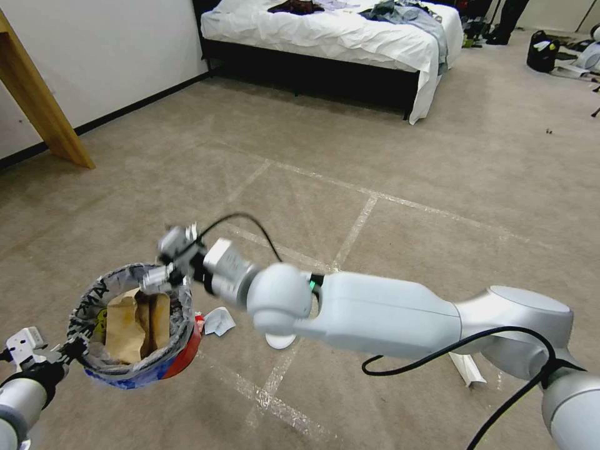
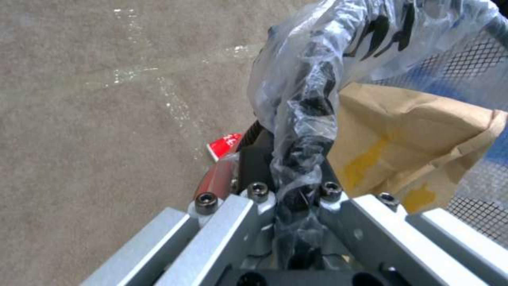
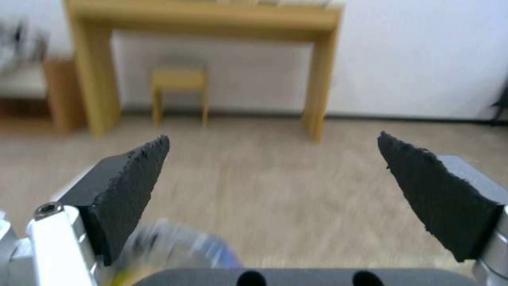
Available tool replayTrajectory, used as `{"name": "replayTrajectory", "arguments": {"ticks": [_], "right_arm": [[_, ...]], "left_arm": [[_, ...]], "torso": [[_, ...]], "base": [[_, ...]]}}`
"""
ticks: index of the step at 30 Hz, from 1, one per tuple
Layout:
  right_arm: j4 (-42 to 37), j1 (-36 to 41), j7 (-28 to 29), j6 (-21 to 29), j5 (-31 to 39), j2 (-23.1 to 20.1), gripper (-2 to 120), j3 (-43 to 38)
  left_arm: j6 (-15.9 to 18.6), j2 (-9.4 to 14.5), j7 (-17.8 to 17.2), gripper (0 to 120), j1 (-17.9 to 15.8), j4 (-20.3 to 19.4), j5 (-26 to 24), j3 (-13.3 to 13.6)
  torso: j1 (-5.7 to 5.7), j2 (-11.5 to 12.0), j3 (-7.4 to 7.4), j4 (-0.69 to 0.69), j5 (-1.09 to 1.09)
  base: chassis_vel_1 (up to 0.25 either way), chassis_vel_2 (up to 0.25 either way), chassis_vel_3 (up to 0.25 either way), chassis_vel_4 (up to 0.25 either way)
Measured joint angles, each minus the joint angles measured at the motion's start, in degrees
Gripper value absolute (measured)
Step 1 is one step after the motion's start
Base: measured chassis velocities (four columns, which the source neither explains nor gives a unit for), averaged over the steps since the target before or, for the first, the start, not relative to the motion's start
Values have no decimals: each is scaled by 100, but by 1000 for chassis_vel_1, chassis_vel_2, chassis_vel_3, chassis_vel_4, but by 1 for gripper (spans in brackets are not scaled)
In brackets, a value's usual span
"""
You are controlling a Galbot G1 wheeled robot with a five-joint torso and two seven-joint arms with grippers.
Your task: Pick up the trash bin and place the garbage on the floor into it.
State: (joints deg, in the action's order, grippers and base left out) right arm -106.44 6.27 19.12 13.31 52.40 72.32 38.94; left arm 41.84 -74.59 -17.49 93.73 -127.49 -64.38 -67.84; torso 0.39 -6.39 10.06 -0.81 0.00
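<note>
Bedroom: bed [image 1: 350, 37], carpet [image 1: 437, 162]

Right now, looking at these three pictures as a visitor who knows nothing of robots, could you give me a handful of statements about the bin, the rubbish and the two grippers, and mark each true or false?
1. The left gripper is clamped on the rim of the trash bin. True.
2. The bin is empty. False: a brown paper bag lies inside it.
3. The right gripper is open and holds nothing. True.
4. The right gripper is far from the bin. False: it hangs right over the bin's far rim.
5. No litter is left on the floor. False: a light scrap lies beside the bin.
</note>
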Motion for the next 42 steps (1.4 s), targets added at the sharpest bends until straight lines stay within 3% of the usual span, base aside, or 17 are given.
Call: {"name": "replayTrajectory", "arguments": {"ticks": [6,8,9,11,13,15,19,21,23,27,35,42], "right_arm": [[-63,546,-104,-441,37,-346,100,-1149],[-89,975,-155,-661,-16,-761,100,-1720],[-89,975,-155,-661,-16,-761,100,-1720],[-161,1703,-269,-868,-80,-1222,100,-2485],[-161,1703,-269,-868,-80,-1222,100,-2485],[-162,2271,-337,-1095,-293,-1521,100,-3162],[-178,3036,-436,-1362,-639,-1710,100,-4071],[-199,3221,-448,-1406,-703,-1731,100,-4242],[-263,4036,-510,-1623,-1098,-1744,100,-4855],[-268,4817,-574,-1848,-1477,-1648,100,-5411],[-206,5665,-617,-2311,-2231,-1328,100,-5769],[-127,6131,-646,-2593,-2285,-1226,100,-5838]], "left_arm": [[-1,18,-3,0,30,38,0,-59],[-5,20,-4,0,37,51,2,-95],[-5,20,-4,0,37,51,2,-95],[-10,21,-5,0,29,57,7,-126],[-10,21,-5,0,29,57,7,-126],[-13,9,-20,0,26,58,16,-160],[-16,-14,-51,0,17,83,21,-212],[-17,-14,-56,0,19,94,24,-224],[-21,-20,-65,0,25,121,35,-263],[-40,-63,-67,0,36,146,36,-323],[-72,-119,-66,0,40,212,28,-439],[-78,-148,-59,0,62,242,29,-457]], "torso": [[0,0,0,1,0],[0,0,0,1,0],[0,0,0,1,0],[0,0,0,-3,2],[0,0,0,-3,2],[0,0,0,-2,2],[0,0,0,1,1],[0,0,0,-1,1],[0,0,-1,-1,1],[0,0,-1,-2,2],[0,0,0,1,0],[0,-1,-1,0,0]], "base": [[0,0,0,0],[0,0,0,0],[0,0,0,0],[0,0,0,0],[0,0,0,0],[0,0,0,0],[0,0,0,0],[0,0,0,0],[0,0,0,0],[0,0,0,0],[0,0,0,0],[0,0,0,0]]}}
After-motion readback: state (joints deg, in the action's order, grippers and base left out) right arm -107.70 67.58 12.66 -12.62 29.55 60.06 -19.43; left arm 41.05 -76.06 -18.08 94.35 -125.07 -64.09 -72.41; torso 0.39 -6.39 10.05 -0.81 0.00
